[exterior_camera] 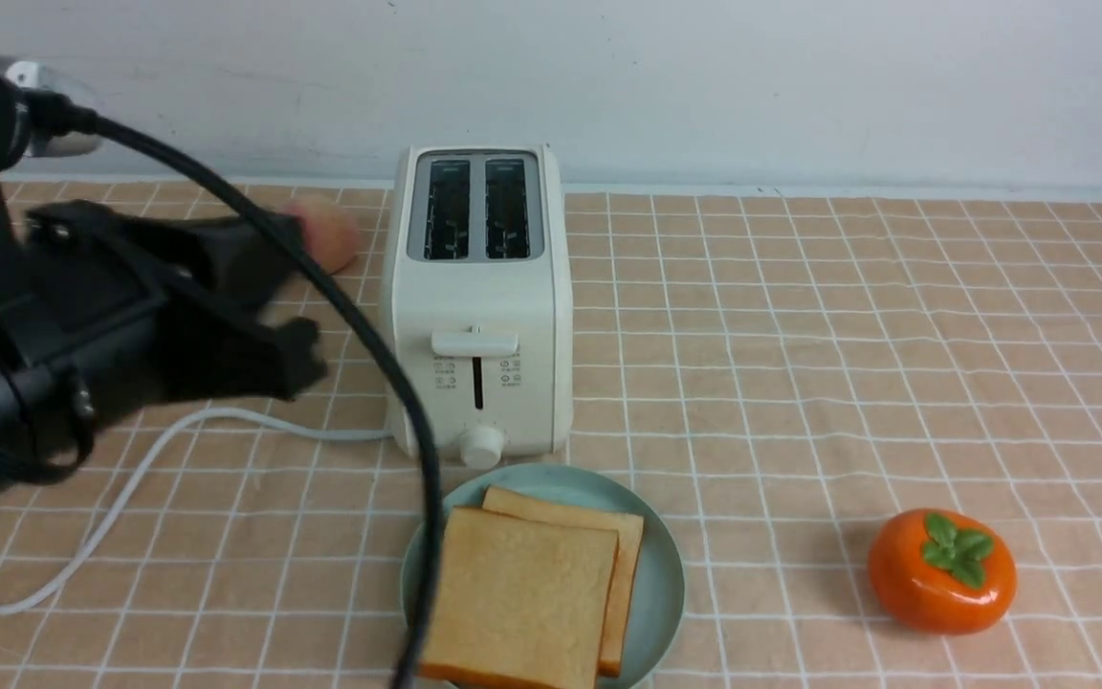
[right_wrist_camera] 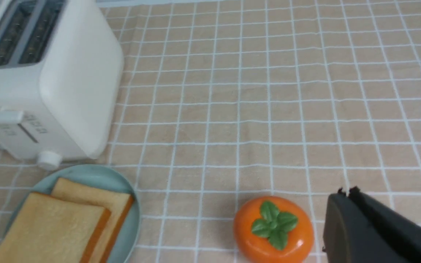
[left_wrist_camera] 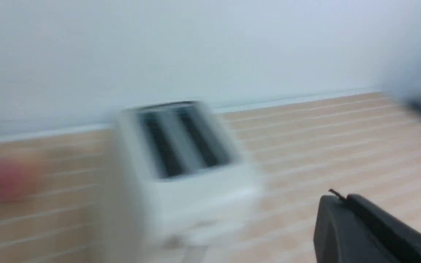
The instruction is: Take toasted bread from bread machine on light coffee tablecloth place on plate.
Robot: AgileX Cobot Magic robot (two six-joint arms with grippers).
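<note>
On the pale mint plate (exterior_camera: 663, 565), at 6 o'clock from the bread machine (exterior_camera: 479, 316): toasted bread (exterior_camera: 527, 598), two slices lying flat and overlapped, the nearer one partly covering the other. Both slots of the bread machine dark and empty, lever up. All set on the light coffee tablecloth (exterior_camera: 800, 335) over the worktop. Left claw (left_wrist_camera: 338, 199) pressed fully closed, gripping nothing, blurred, raised at 9 o'clock from the bread machine. Right claw (right_wrist_camera: 346, 193) likewise closed tight with nothing between its tips, near an orange persimmon ornament (exterior_camera: 941, 571) sitting at 3 o'clock from the plate. Pink peach-like fruit (exterior_camera: 329, 234) at 10 o'clock from the bread machine; white cord (exterior_camera: 121, 483) trailing off toward 8 o'clock.
</note>
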